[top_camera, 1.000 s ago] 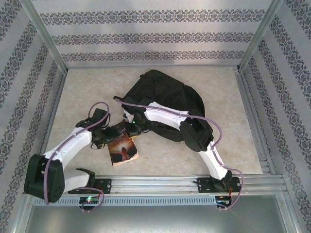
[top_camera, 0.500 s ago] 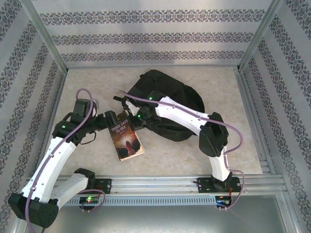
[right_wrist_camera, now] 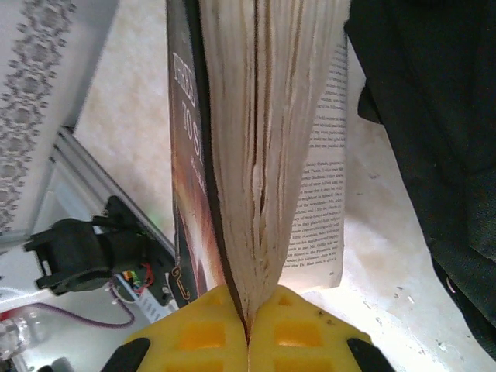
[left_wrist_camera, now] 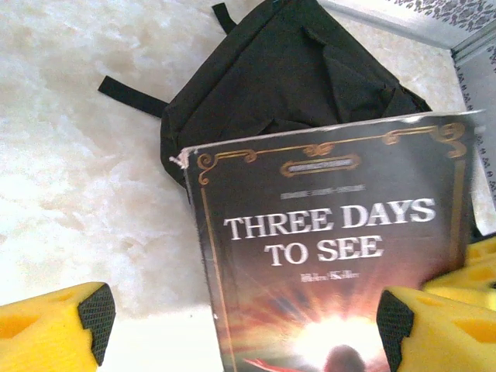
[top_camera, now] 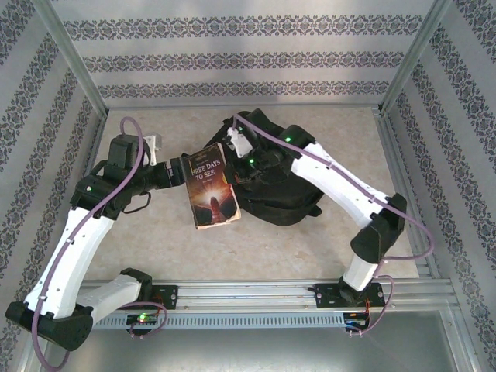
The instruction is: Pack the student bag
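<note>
With right gripper (right_wrist_camera: 248,314) clamped on book (right_wrist_camera: 263,116) pages and left gripper (left_wrist_camera: 240,318) spread apart beside cover: steer book edge-first into student bag (left_wrist_camera: 287,85); guard against page splay.

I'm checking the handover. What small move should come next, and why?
Probably draw the left gripper back from the book: its jaws stand open either side of the cover, while the right gripper is shut on the pages and could then carry it to the bag.
</note>
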Tool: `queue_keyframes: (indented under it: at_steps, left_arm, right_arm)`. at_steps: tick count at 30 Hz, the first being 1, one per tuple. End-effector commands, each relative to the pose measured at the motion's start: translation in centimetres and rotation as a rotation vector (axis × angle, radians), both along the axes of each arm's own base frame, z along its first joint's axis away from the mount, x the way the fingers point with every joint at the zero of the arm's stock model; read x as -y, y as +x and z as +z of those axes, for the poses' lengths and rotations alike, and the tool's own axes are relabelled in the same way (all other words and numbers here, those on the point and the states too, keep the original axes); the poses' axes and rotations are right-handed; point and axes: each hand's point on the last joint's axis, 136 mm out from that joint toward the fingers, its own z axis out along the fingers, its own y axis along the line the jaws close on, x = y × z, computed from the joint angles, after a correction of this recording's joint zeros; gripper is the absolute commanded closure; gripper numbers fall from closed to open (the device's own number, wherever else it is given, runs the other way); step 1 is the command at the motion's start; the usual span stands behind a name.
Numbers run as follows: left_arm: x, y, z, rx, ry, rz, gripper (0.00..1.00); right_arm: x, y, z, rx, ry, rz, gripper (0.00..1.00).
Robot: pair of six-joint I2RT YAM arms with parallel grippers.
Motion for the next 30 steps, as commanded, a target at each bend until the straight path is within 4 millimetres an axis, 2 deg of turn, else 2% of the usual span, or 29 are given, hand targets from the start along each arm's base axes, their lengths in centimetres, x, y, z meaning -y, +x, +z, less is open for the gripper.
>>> queue_keyframes:
  at_steps: [1,4,7,14,18,23,29,30]
  left_arm:
    - [0.7,-0.1,-0.4,-0.006,0.015,-0.052,0.11]
    - [1.5,0.6,-1.0,-0.008,-0.013,-0.071,0.10]
    - [2.9,1.3,-0.6,0.015,-0.091,-0.099,0.10]
    - [6.2,2.7,0.0,0.063,-0.344,-0.146,0.10]
    - [7.6,2.9,1.2,0.097,-0.498,-0.192,0.15]
    - [8.7,2.8,2.0,0.123,-0.609,-0.257,0.36]
    - [9.3,3.0,2.5,0.152,-0.680,-0.279,0.83]
    - [9.3,3.0,2.8,0.164,-0.692,-0.287,0.90]
  right_arm:
    - [-0.3,-0.4,5.0,0.055,0.217,0.033,1.00]
    - [0.2,0.0,6.6,0.026,0.342,0.022,1.00]
    - [0.7,0.2,7.9,0.014,0.436,0.024,1.00]
    - [2.4,0.6,9.0,-0.022,0.580,0.004,1.00]
    - [3.1,0.8,9.4,-0.061,0.669,0.004,1.00]
    - [3.3,0.6,8.5,-0.064,0.643,0.020,1.00]
    - [4.4,2.0,5.4,-0.072,0.533,-0.082,1.00]
    - [4.6,2.2,5.0,-0.080,0.524,-0.103,0.92]
